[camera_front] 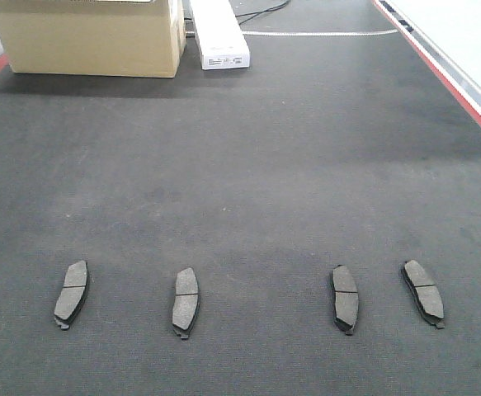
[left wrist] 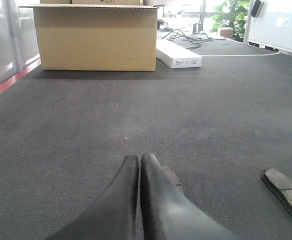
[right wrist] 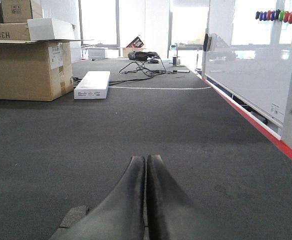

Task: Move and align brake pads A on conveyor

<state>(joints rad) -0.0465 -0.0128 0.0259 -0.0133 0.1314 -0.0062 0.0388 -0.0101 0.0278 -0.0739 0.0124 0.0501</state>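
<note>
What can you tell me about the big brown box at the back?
The cardboard box is tan, with a white label on its right side, and looks like corrugated card. It sits upright at the far left of the dark conveyor, resting on it. A long white box lies just to its right, apart from it. In the right wrist view, a flap on top is open, and smaller boxes are stacked on it.

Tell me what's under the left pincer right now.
A brake pad pokes out beside the shut left pincer, lying on the conveyor. Most of the pad is covered by the fingers.
</note>
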